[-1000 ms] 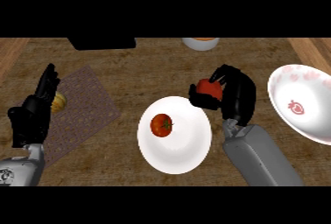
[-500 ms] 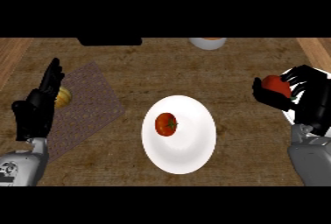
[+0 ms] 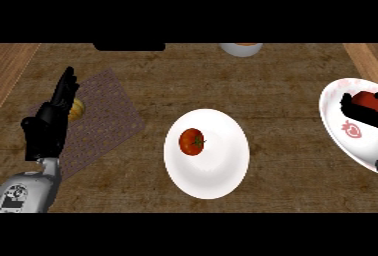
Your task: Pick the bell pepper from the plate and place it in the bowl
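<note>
right hand [image 3: 359, 115] holding bell pepper [image 3: 367, 99], over bowl [image 3: 341, 145]

A kitchen: a brown wood-grain table [image 3: 280, 90] carries a round white plate [image 3: 214, 175] bearing a red tomato [image 3: 192, 141], a white bowl with a red print [image 3: 341, 125] at its right edge, a woven brown placemat [image 3: 111, 115] at the left and a white cup [image 3: 241, 48] at the far edge.
</note>
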`<move>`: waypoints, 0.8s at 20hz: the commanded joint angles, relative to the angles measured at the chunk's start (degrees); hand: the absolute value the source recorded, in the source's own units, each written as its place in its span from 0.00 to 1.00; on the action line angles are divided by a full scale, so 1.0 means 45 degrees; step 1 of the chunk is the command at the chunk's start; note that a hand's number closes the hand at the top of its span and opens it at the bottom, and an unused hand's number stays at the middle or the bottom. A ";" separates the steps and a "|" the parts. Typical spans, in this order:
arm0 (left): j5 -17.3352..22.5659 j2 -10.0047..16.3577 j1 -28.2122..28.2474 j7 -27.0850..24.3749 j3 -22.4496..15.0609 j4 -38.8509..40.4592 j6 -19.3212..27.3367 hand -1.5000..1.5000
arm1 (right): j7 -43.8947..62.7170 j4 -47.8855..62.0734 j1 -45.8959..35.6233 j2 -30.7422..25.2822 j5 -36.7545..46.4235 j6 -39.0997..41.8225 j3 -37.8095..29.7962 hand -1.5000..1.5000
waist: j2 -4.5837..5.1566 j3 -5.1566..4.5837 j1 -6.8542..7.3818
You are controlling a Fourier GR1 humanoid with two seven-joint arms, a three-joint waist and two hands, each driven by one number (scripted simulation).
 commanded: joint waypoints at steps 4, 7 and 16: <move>-0.0279 0.0016 -0.0130 0.0336 0.0135 -0.0417 -0.0082 0.50 | -0.3122 0.5266 -0.1438 -0.0896 -0.0535 -0.0936 -0.1497 1.00 | 0.0023 0.0010 0.0127; 0.0219 0.0171 -0.0008 -0.0066 0.0509 -0.0147 -0.0576 0.50 | -0.4870 0.7034 -0.2072 -0.0810 -0.2221 -0.0854 -0.2521 1.00 | 0.0038 0.0017 0.0147; -0.0479 -0.0480 -0.0516 0.0334 -0.0035 -0.0083 0.0051 0.50 | -0.9340 1.0519 -0.3629 -0.0824 -0.4853 0.1499 -0.4406 0.00 | 0.0134 0.0059 0.0345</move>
